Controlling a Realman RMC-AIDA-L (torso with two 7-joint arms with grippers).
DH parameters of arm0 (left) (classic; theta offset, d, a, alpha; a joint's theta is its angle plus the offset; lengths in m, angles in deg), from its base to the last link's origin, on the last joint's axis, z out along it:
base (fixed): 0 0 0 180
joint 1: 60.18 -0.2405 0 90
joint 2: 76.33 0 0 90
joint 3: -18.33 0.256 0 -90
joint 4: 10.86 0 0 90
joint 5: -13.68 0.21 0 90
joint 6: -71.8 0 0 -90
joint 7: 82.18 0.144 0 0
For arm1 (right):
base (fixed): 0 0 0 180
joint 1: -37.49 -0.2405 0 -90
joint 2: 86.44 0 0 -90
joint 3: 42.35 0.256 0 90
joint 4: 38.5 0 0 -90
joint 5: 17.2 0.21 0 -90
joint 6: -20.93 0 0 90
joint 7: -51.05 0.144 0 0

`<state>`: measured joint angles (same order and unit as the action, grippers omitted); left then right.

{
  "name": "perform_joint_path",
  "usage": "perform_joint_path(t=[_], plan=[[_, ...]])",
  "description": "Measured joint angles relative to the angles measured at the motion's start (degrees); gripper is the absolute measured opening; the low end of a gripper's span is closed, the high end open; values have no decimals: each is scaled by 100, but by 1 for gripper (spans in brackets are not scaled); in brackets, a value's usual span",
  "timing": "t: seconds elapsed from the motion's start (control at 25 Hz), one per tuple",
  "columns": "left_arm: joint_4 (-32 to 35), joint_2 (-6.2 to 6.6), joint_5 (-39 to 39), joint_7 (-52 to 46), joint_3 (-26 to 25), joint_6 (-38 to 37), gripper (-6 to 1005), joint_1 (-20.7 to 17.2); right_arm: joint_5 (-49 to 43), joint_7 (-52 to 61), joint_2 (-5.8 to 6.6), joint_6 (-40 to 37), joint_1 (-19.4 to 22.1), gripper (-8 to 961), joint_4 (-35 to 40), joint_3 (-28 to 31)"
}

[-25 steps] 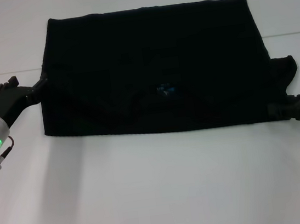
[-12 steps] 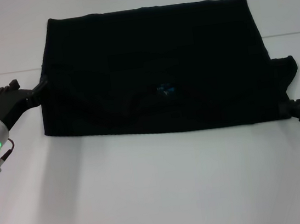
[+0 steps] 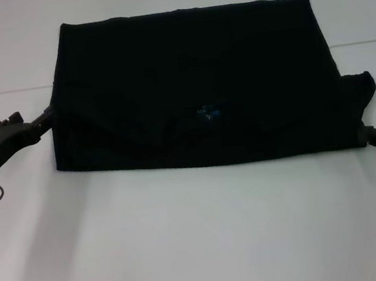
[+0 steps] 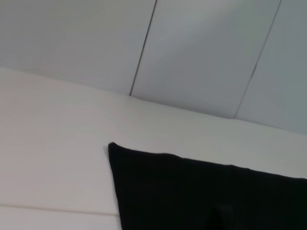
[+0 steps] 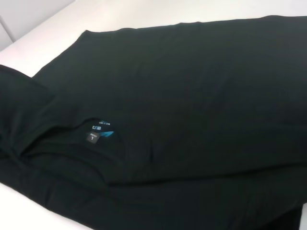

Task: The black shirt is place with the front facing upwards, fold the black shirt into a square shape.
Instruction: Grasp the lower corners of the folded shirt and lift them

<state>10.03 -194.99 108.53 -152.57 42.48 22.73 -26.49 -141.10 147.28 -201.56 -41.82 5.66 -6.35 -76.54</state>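
The shirt (image 3: 191, 84) lies flat on the table (image 3: 200, 236), folded once into a wide band, its long axis running from gripper to gripper. Left gripper (image 3: 41, 119) sits at the left edge, right gripper (image 3: 368, 136) at the right near corner; equally near. The left is open and holds no cloth; whether the right grips cloth cannot be told. Print hidden; only the neck label (image 5: 100, 133) shows.

The black shirt (image 3: 194, 84) is lying flat on the white table (image 3: 200, 236), folded over into a wide rectangle. Its small blue neck label (image 3: 208, 113) is showing near the middle, and one sleeve is sticking out past the right edge.
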Motion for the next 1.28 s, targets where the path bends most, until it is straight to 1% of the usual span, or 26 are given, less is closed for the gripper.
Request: perform_joint_path(t=[0.04,0.08,0.16,0.2,0.24,0.28,0.36,0.44,0.56,0.64,0.72,0.92,1.04,1.28], plan=[[79,76,-1,-274,249,-127,828,-78,2,1,0,-6,1,12,4,1],[123,124,0,-422,406,-232,828,-127,4,1,0,-12,1,12,8,1],[258,295,6,-872,858,-578,827,-247,6,2,0,-23,2,12,12,1],[325,387,22,-1065,1057,-746,827,-288,6,2,0,-32,2,12,13,1],[486,550,193,-1369,1255,-1056,827,-340,7,2,-1,-43,2,12,14,1],[486,550,193,-1369,1255,-1056,827,-340,7,2,-1,-43,2,12,14,1],[738,645,579,-1560,1223,-1309,828,-353,8,2,-1,-46,6,12,16,6],[894,697,963,-1635,1204,-1410,828,-319,13,1,-1,-49,9,12,19,8],[992,796,1922,-1895,1206,-1435,828,-109,17,-17,-1,-50,5,11,25,10],[977,821,2398,-2061,1226,-1413,828,33,18,-33,-6,-50,-14,11,25,10],[943,804,2744,-2148,1254,-1363,827,163,18,-39,-10,-42,-35,11,19,8],[813,654,3544,-2305,1283,-877,828,417,18,-31,-24,-42,-40,11,30,11],[692,624,3725,-2311,1287,-683,828,510,17,-13,-27,-49,-39,11,32,11],[625,606,3831,-2301,1293,-500,828,544,15,-8,-51,-52,-44,11,32,10]])
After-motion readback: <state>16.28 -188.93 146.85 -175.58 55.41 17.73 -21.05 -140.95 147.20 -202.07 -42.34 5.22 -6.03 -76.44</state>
